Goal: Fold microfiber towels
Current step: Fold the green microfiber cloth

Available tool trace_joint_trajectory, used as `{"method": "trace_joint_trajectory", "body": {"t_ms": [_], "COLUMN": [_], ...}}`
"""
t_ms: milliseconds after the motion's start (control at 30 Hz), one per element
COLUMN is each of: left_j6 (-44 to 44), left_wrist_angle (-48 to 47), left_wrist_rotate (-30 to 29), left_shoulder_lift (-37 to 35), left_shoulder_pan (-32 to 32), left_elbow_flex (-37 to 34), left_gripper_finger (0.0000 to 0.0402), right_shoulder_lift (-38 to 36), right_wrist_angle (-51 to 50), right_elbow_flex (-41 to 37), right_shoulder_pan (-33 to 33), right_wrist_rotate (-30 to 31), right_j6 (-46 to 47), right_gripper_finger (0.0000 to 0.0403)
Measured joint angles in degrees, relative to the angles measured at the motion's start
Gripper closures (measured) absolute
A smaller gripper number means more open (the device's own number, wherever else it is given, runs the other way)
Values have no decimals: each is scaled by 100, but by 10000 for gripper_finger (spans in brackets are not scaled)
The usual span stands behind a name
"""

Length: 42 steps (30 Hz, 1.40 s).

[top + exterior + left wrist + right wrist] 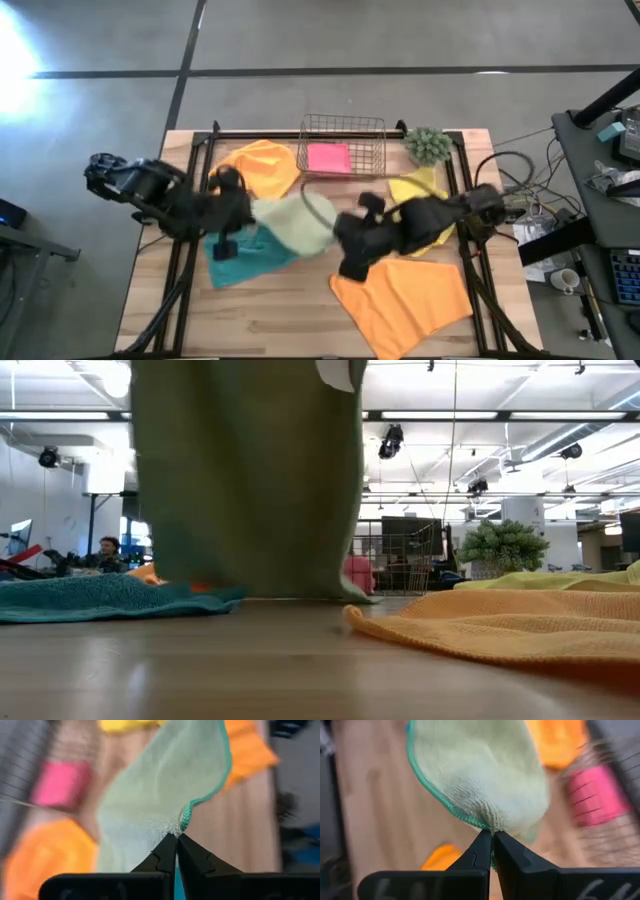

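Nearest the lens in each wrist view are that arm's own dark fingers, pressed together on a hem. The left gripper [177,837] is clenched on one teal-stitched corner of the soft sage green microfiber towel [165,785]; the right gripper [492,834] is clenched on another corner of the same cloth. Between them the towel hangs lifted over the middle of the table, and in the low view it drops like a curtain with its lower edge just above the wooden tabletop [250,660].

Outward from there lie the other cloths: a teal towel [240,258] beneath and beside the left arm, an orange towel [262,163] near the back left, a larger spread orange towel [405,297] at the front right, a yellow towel [420,190] partly under the right arm, and a folded pink towel [329,157] inside the copper wire basket [372,128]. A small fuzzy green plant [428,144] stands beside the basket.

To fold well, I judge both arms should keep the top edge taut and level, lay the cloth flat on a bare stretch of wood clear of the teal and orange towels, then bring the held corners over onto the opposite ones before letting go.
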Motion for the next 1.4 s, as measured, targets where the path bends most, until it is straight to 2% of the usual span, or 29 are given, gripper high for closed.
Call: {"method": "trace_joint_trajectory", "body": {"t_ms": [167, 267, 367, 467, 700, 1033, 1400], "left_j6": [-1156, -1696, -1978, -1955, -1470, -784, -266], "left_wrist_angle": [-6, 3, 71, 371, 315, -466, -405], "left_wrist_rotate": [580, 1122, 1730, 2013, 1799, 1527, 1646], "left_shoulder_lift": [43, 91, 220, 337, 475, 446, 444], "left_shoulder_pan": [-641, -973, -1246, -1388, -1232, -511, 346], "left_elbow_flex": [-385, -593, -740, -866, -1028, -1148, -2679], "left_gripper_finger": [402, 402, 402, 402, 402, 402, 402], "right_shoulder_lift": [435, 526, 485, 403, 406, 829, 1487], "right_wrist_angle": [66, 108, 162, 181, 88, -288, -626], "right_elbow_flex": [-1, -2, -2, -2, -2, -2, -11], "right_shoulder_pan": [200, 209, 192, 187, -25, -395, -778], "right_wrist_rotate": [-642, -1089, -1300, -1343, -1301, -1302, -1306], "right_j6": [139, 236, 285, 276, -42, -223, -233], "right_gripper_finger": [394, 394, 394, 394, 394, 394, 394]}}
